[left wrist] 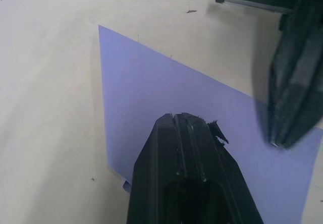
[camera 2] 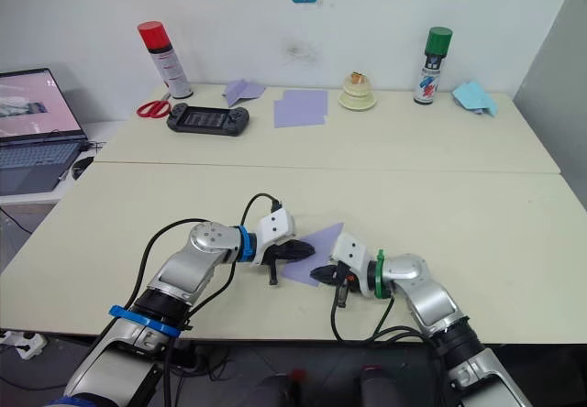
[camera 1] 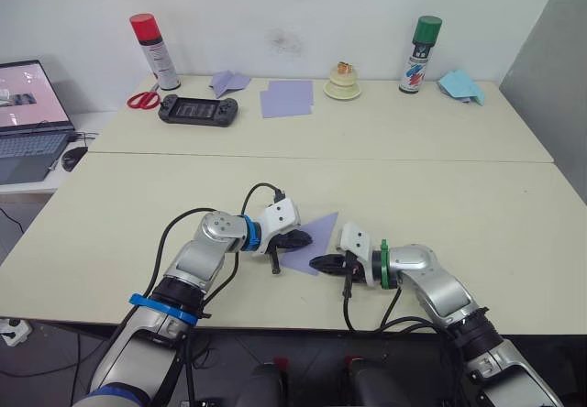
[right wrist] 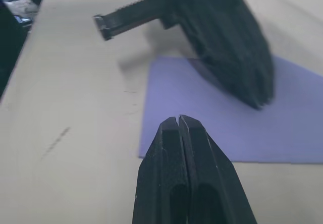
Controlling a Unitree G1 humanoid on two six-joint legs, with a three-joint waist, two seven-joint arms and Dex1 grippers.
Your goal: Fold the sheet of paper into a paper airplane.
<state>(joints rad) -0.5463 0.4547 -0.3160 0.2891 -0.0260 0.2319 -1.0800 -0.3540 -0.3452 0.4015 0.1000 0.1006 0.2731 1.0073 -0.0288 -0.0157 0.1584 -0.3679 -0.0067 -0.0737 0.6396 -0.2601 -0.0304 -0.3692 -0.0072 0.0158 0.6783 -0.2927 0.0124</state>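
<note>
Both closed claws are at the sheet of paper: left claw atop it, right claw at its near edge. Crease firmly, edges aligned.

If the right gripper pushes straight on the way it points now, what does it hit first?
Most likely the sheet of paper just ahead of the shut right gripper, then the left gripper resting on it; depth is uncertain.

The sheet of paper looks matt and smooth; the left claw seems black plastic.
</note>
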